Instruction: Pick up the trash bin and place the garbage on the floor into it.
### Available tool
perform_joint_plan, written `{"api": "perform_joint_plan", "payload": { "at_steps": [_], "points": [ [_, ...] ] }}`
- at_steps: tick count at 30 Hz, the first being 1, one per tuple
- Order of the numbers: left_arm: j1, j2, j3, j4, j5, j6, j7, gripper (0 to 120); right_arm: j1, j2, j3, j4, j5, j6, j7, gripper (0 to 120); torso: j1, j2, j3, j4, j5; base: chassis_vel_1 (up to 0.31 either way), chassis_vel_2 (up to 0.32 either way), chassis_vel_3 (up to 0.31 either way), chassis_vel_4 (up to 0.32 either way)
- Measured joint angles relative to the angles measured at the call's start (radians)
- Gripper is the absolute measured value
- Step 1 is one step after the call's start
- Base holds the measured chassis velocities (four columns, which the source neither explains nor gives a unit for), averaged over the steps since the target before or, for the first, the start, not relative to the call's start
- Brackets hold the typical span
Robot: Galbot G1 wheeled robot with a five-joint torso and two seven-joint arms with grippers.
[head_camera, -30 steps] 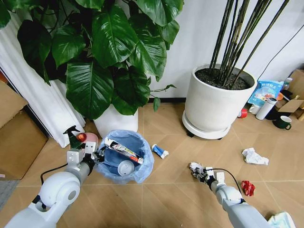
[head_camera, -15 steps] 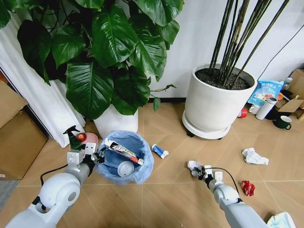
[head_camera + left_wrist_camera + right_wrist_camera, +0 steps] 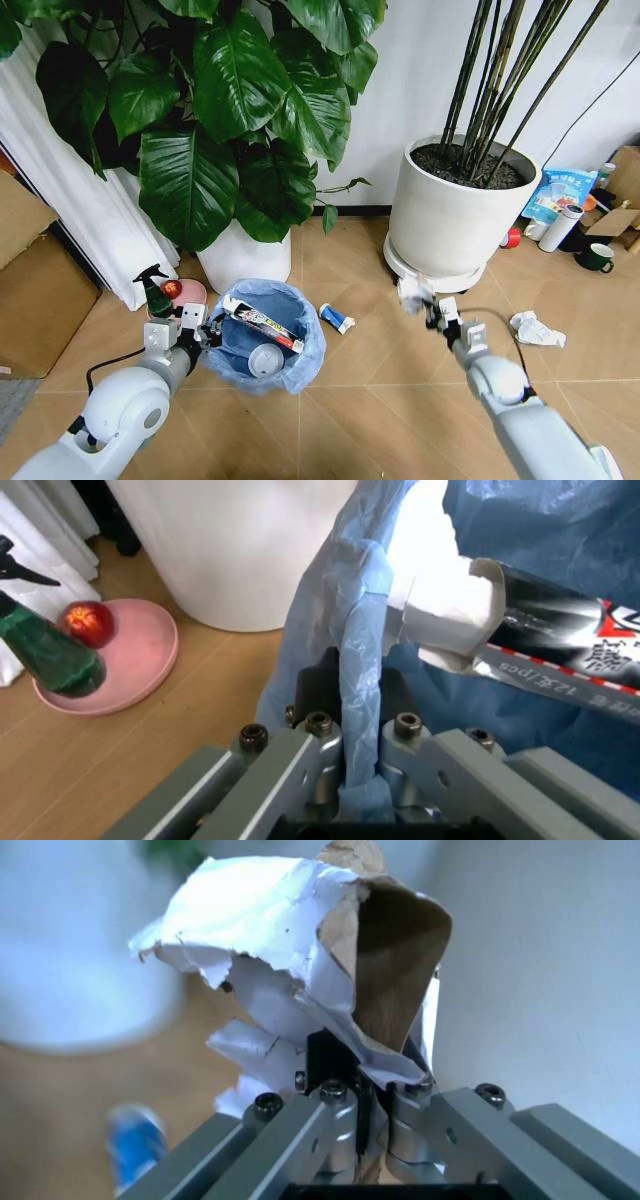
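You have two grippers at work. Your left gripper [image 3: 203, 331] is clamped on the rim of the small round dark trash bin [image 3: 268, 336], pinching the crinkly light-blue plastic liner [image 3: 352, 705] folded over the edge; in the left wrist view the bag film runs straight between the closed jaws. The bin sits upright just in front of the white pot [image 3: 243, 258] of the broad-leafed plant.

Inside the bin, count two items: one long printed tube box [image 3: 262, 321], its long axis running diagonally across the opening from the rim near your gripper toward the far side, open white end flap [image 3: 445, 611] at the gripper end; and one white round lid [image 3: 264, 357] lying under it.

Your right gripper [image 3: 431, 308] is raised near the base of the big white round planter [image 3: 452, 216], jaws closed on one crumpled piece of torn white-and-brown paper [image 3: 300, 952], ragged-edged, standing up beyond the fingertips.

On the tan chevron tile floor [image 3: 360, 380], count two loose pieces: one blue-white tube [image 3: 336, 318] lying on its side just beside the bin, and one crumpled white tissue [image 3: 536, 329] well off to your right.

Beside the bin on your left: a pink dish [image 3: 120, 660] holding a red fruit [image 3: 84, 622], and a dark green spray bottle [image 3: 45, 649].
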Motion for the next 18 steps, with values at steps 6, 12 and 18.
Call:
{"api": "perform_joint_plan", "payload": {
  "at_steps": [6,12,18],
  "points": [
    [-0.017,0.010,0.018,0.006,-0.012,0.006,0.002,0,0.051,-0.081,-0.125,0.273,0.177,-0.083,0.030,0,0.000,0.000,0.000,0.0002,0.0001,0.000,0.000,0.000,0.000],
    [-0.049,0.030,0.033,0.020,-0.053,0.022,0.006,0,0.084,-0.088,-0.237,0.396,0.244,-0.143,0.034,0,0.000,0.000,0.000,0.0000,0.0003,0.000,0.000,0.000,0.000],
    [-0.080,0.045,0.058,0.051,-0.074,0.030,0.017,0,0.123,-0.078,-0.411,0.427,0.268,-0.157,0.035,0,0.000,0.000,0.000,0.0000,0.0004,0.000,0.000,0.000,0.000]
  ]
}}
